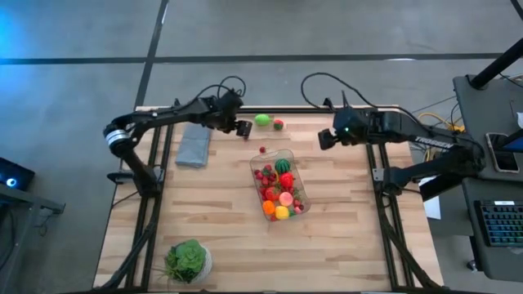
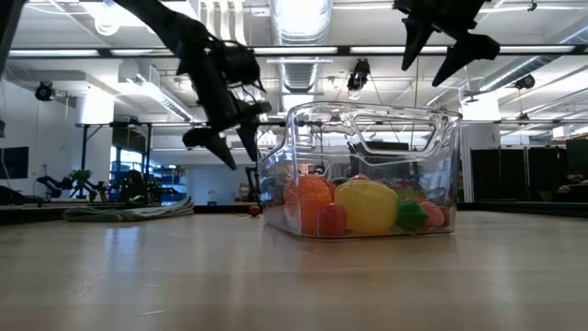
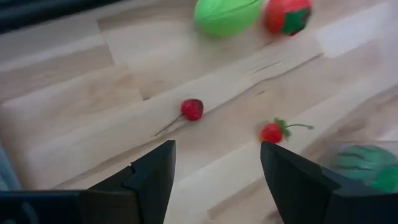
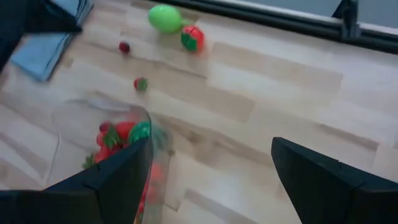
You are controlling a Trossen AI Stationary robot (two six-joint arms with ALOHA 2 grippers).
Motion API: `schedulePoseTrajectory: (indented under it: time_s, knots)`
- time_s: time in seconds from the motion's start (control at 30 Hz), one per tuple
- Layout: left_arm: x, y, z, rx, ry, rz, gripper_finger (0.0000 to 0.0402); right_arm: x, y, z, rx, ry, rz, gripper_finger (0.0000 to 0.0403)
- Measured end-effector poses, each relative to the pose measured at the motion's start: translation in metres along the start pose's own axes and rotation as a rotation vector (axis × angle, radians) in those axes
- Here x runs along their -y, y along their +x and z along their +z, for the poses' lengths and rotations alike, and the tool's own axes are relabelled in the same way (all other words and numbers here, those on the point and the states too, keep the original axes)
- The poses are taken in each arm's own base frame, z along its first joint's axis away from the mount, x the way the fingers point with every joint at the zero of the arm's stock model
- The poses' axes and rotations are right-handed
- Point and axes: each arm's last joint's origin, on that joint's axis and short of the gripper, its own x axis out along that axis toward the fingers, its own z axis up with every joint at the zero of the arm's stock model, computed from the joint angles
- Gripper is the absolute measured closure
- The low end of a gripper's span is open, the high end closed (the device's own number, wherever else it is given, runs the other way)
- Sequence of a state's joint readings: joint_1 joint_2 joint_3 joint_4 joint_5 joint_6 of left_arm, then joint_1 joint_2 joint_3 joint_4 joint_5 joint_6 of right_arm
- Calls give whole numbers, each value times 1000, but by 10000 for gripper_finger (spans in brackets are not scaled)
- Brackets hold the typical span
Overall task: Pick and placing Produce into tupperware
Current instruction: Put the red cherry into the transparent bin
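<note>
Produce (image 1: 279,189), mostly in already: the clear tub (image 1: 291,158) sits mid-worktop, heaped with red berries, a striped green melon (image 1: 283,165), orange, yellow and pink pieces. Four pieces lie loose on the bare wood beyond the tub's far end: a small red cherry (image 3: 192,109) with a thin stem, a small stemmed strawberry (image 3: 272,132) just beside the tub's far corner, and near the worktop's far edge a smooth green fruit (image 1: 261,120) with a red green-capped fruit (image 1: 279,124) close by it. Left gripper (image 1: 243,131) hovers off the surface beyond the tub, near the green fruit, fingers spread with nothing between them; in its wrist view the cherry lies ahead, roughly between the finger lines. Right gripper (image 1: 325,139) waits high to the tub's right, fingers spread wide and empty. Likely step in hand: reach for the next loose piece, the cherry being the best lined up. To do it well: descend straight over the red body rather than the stem, since the stem would probably slip out of a pinch; keep the fingers wide until they straddle the fruit, as a round, light piece may roll at a glancing touch. Close gently, lift clear of the tub rim before moving across, and release low over the pile, which sits well below the rim, so nothing bounces out. A grey folded cloth (image 1: 194,145) lies left, a leafy green in a white bowl (image 1: 188,261) at the near corner.
</note>
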State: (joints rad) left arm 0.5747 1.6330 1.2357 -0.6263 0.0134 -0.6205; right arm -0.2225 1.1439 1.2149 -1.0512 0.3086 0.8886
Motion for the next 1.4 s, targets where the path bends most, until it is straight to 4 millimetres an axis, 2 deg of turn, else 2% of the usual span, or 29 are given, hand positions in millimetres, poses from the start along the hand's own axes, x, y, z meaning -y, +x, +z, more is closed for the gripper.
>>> schedulePoseTrajectory:
  time_s: [0.23,0.4,0.57,0.83,1.13,1.23,1.4]
  knots:
    - [2,47,5,-56,0,65,181,3,2,7,19,55,-16,78]
    - [6,68,14,-65,47,101,181,3,4,7,17,85,-17,78]
    - [12,78,24,-78,126,122,181,3,4,7,17,88,-16,78]
    - [3,94,22,-209,149,210,181,3,4,7,17,97,-18,78]
    - [4,95,23,-214,167,186,181,3,4,7,20,94,-21,78]
    - [4,95,23,-221,171,189,193,3,4,7,20,88,-21,78]
    - [4,95,23,-217,175,186,235,3,4,7,20,83,-21,78]
